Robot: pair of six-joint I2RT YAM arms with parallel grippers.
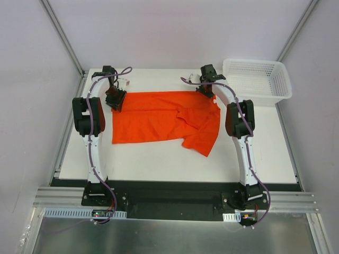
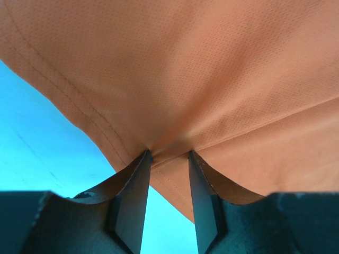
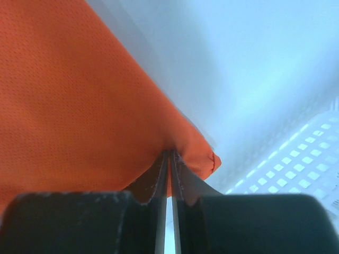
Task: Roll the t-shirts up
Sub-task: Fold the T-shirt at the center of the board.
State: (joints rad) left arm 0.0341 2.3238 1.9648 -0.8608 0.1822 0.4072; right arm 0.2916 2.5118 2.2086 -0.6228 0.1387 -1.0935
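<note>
The orange-red t-shirt [image 1: 159, 120] lies spread flat on the white table [image 1: 159, 159], its right side folded over and rumpled. My left gripper [image 1: 116, 100] is down on the shirt's far left corner. In the left wrist view its jaws [image 2: 168, 156] stand apart, with the hemmed edge of the t-shirt [image 2: 185, 69] puckered between the tips. My right gripper [image 1: 206, 90] is at the far right corner. In the right wrist view its jaws [image 3: 170, 153] are pressed together on a corner of the t-shirt [image 3: 79, 95].
A white mesh basket [image 1: 258, 79] stands at the table's far right corner, close to the right gripper, and shows in the right wrist view as the basket [image 3: 302, 169]. Grey walls and aluminium posts close in the table's sides.
</note>
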